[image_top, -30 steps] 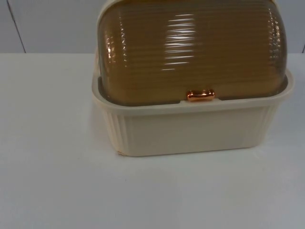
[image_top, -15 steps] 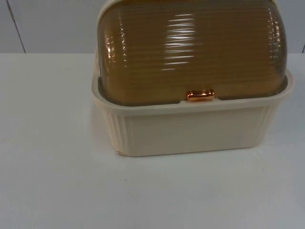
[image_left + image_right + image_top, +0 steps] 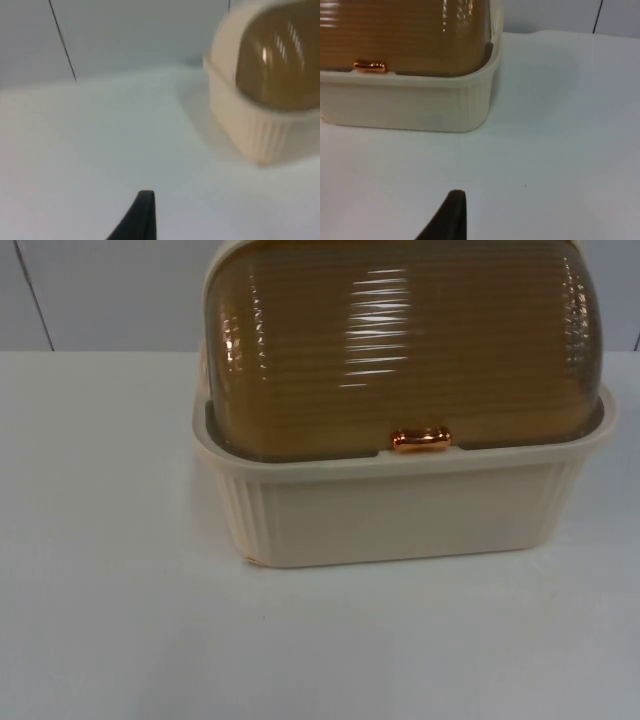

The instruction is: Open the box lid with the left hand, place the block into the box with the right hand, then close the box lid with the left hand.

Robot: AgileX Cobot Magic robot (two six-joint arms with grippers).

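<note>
One closed box on the worktop, both tools held back

One cream box point(image 3: 400, 510) stands on the white worktop point(image 3: 110, 620), close to the grey wall point(image 3: 100, 290) behind it. Its lower body is ribbed at the corners and has a wide rim. A brown, see-through, ribbed domed lid point(image 3: 400, 340) sits down inside that rim, fully shut. A small copper-coloured handle point(image 3: 420, 440) is fixed at the middle of the lid's front edge, just above the rim.

Left tool point(image 3: 142, 215): one black fingertip shows above bare worktop, well apart from the box. From this side the box point(image 3: 255, 130) presents its end wall and the rounded end of the lid point(image 3: 280, 65). The fingers are spread.

Right tool point(image 3: 450, 215): one black fingertip shows above bare worktop, near the front corner of the box point(image 3: 420, 107) but not touching it. The lid point(image 3: 405, 35) and the handle point(image 3: 369, 65) are seen from the front. The fingers are spread.

Surroundings: the wall carries thin dark vertical seams point(image 3: 62, 40). A tiny dark speck point(image 3: 524, 186) lies on the worktop beside the right tool's fingertip. Nothing rests against the box front, and the strip of worktop between each fingertip and the box holds no obstacle.
</note>
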